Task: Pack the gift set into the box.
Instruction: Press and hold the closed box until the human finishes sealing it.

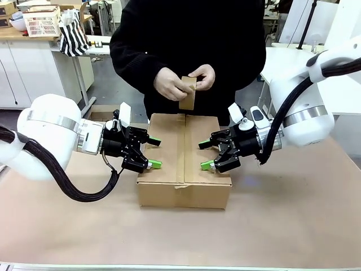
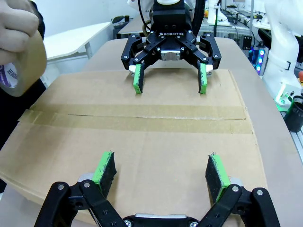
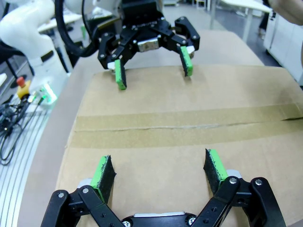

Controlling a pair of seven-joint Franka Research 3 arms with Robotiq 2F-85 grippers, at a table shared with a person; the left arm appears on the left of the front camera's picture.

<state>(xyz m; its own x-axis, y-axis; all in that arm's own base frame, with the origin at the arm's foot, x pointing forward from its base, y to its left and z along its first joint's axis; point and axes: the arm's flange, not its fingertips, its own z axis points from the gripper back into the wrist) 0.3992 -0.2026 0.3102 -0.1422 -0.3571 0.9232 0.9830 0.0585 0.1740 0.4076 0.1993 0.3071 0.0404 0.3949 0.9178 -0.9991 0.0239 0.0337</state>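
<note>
The box (image 1: 163,169) lies in the middle of the table with its top flaps shut and a brown tape strip (image 1: 181,152) along the seam. The gift set is hidden. My left gripper (image 1: 153,153) stands open over the box's left edge, and my right gripper (image 1: 204,155) stands open over its right edge. In the left wrist view my left gripper (image 2: 161,165) hovers just above the box (image 2: 94,94), facing the right gripper (image 2: 169,78). The right wrist view mirrors this: right gripper (image 3: 159,165), box (image 3: 156,101), left gripper (image 3: 152,71). The person's hands (image 1: 169,84) hold a tape roll (image 1: 188,93) above the far edge.
The person in black stands close against the table's far side. Bare brown table (image 1: 293,214) surrounds the box. A striped bag (image 1: 73,36) and a white basket (image 1: 42,22) sit on a counter far back left. Cables (image 3: 12,123) hang off the table's side.
</note>
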